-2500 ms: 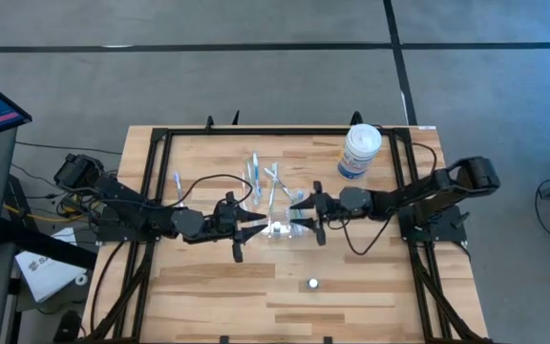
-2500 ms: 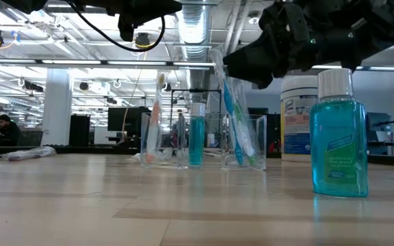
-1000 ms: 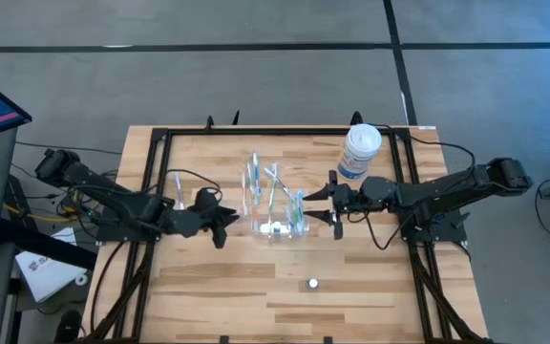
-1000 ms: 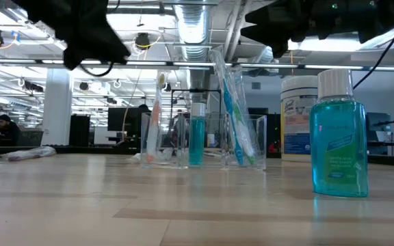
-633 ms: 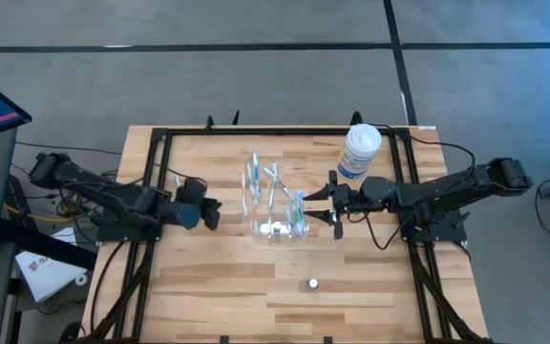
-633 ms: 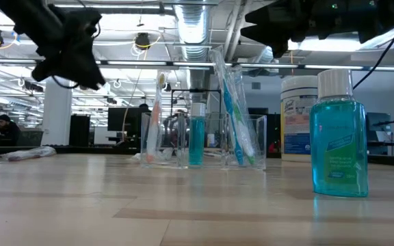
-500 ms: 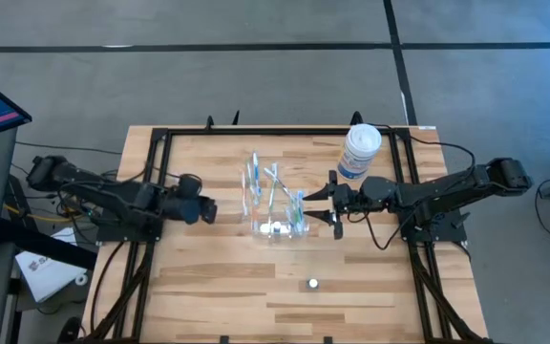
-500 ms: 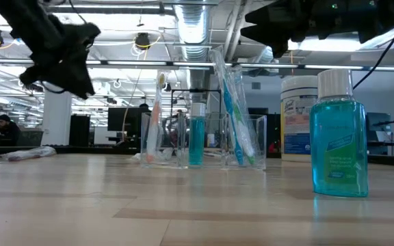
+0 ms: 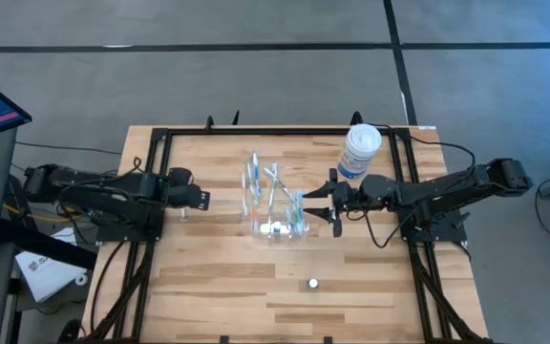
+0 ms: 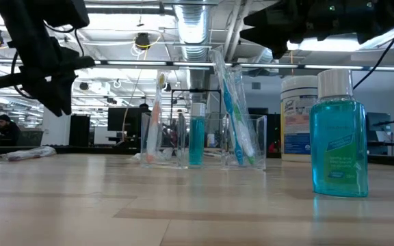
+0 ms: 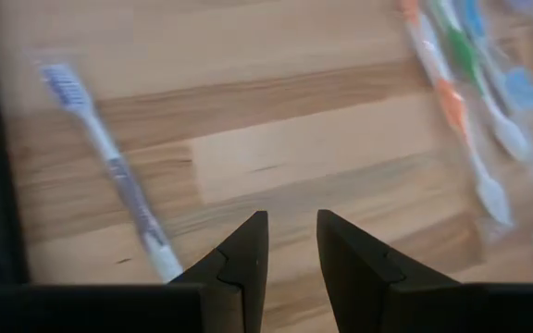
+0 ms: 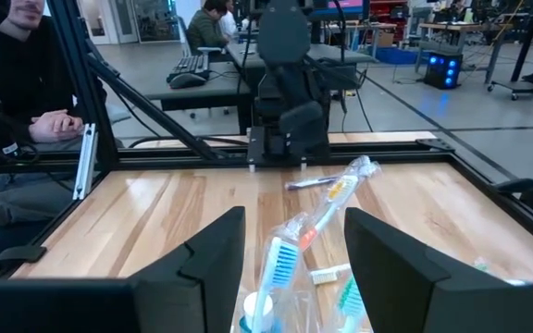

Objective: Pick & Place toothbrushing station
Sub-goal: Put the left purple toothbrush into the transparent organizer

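Toothbrushes stand in the clear cup right in front of your right gripper, and its fingers are spread wide with nothing in them. Your left gripper is well off to the cup's other side with its fingers a little apart and empty. One loose toothbrush lies on the table just in front of the left gripper.

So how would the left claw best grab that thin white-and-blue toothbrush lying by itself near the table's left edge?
Probably from straight above, across the middle of its handle. The lone thin white-and-blue toothbrush lies flat on the wooden table, so only its narrow sides offer grip. The left gripper, open, is just beside its handle end.
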Available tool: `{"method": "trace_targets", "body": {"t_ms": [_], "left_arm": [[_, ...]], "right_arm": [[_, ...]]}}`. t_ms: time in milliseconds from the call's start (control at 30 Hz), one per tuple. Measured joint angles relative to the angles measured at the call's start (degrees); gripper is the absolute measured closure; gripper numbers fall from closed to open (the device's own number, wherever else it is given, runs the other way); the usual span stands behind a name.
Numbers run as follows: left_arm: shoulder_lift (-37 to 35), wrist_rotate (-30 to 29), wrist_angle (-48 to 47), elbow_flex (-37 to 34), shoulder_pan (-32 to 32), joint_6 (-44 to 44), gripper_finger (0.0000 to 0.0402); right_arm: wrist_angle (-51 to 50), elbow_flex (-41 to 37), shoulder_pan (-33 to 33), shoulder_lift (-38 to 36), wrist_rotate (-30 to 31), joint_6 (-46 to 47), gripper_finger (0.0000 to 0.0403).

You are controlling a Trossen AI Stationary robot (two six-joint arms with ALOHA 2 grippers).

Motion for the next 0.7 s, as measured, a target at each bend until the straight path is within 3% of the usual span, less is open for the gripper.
{"method": "trace_targets", "body": {"t_ms": [700], "left_arm": [[0.2, 2.0, -4.9, -1.1, 17.3, 4.6, 0.0307]], "right_arm": [[-0.6, 0.0, 0.0, 0.0, 0.0, 0.0, 0.0226]]}}
